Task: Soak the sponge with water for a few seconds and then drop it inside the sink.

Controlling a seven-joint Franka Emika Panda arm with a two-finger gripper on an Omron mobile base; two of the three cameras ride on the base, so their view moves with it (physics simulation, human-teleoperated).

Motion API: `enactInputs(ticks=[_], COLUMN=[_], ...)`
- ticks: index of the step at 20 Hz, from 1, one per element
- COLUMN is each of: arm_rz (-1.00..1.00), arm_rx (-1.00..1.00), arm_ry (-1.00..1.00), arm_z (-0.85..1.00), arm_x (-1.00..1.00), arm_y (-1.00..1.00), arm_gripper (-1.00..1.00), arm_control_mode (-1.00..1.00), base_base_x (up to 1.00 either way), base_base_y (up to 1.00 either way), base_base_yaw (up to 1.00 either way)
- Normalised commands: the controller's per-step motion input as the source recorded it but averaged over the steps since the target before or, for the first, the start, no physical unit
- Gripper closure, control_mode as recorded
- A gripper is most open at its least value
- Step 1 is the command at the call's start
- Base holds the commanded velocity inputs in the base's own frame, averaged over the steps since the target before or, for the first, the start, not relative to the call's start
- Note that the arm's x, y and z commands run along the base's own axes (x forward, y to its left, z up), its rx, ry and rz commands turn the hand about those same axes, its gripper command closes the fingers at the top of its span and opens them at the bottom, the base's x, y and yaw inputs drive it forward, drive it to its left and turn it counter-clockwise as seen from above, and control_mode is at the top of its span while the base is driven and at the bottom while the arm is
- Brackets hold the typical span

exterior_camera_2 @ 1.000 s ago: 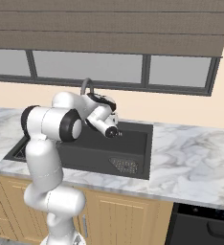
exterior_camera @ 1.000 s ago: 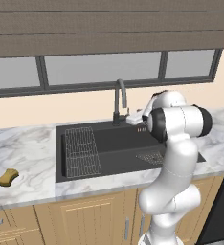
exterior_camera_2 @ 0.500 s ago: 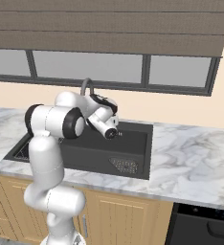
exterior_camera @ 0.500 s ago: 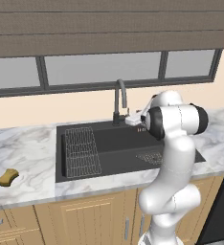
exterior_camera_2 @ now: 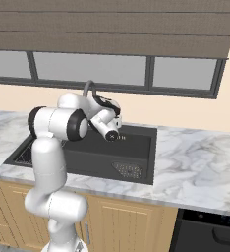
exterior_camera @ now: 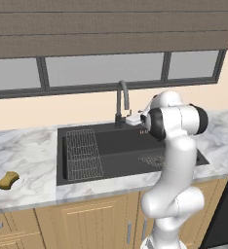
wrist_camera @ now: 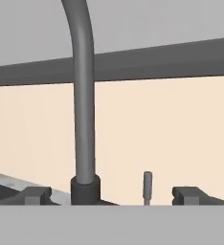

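I have the hand (wrist_camera: pixel 112 195) spread wide and grasping nothing, its 2 fingertips (wrist_camera: pixel 36 195) flanking the base of the faucet (exterior_camera: pixel 122 99) at the back edge of the sink (exterior_camera: pixel 121 143). The small faucet lever (wrist_camera: pixel 147 186) stands just beside it. The sponge (exterior_camera: pixel 8 179) lies on the table (exterior_camera: pixel 28 160) near its left front edge, well apart from the sink.

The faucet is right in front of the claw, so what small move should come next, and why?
Probably ease the open claw forward onto the small handle beside the faucet to start the flow. No water shows over the sink, and the sponge lies on the counter to its left, untouched.
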Motion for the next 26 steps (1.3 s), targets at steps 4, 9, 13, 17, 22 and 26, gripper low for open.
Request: enactInputs(ticks=[4,9,13,17,22,26], arm_rz=[-0.04,-0.05,-0.05,-0.05,-0.04,-0.04], arm_rx=[0.00,0.00,0.00,0.00,0.00,0.00], arm_ry=[-0.03,-0.03,-0.01,0.00,0.00,0.00], arm_z=[-0.08,-0.06,-0.14,-0.14,-0.19,-0.08], arm_x=[0.26,0.24,0.23,0.21,0.22,0.22], arm_y=[0.00,0.00,0.00,0.00,0.00,0.00], arm_gripper=[-1.00,-1.00,-1.00,-1.00,-1.00,-1.00], arm_control_mode=[-1.00,-1.00,-1.00,-1.00,-1.00,-1.00], base_base_x=[0.00,0.00,0.00,0.00,0.00,0.00], base_base_y=[0.00,0.00,0.00,0.00,0.00,0.00], base_base_yaw=[0.00,0.00,0.00,0.00,0.00,0.00])
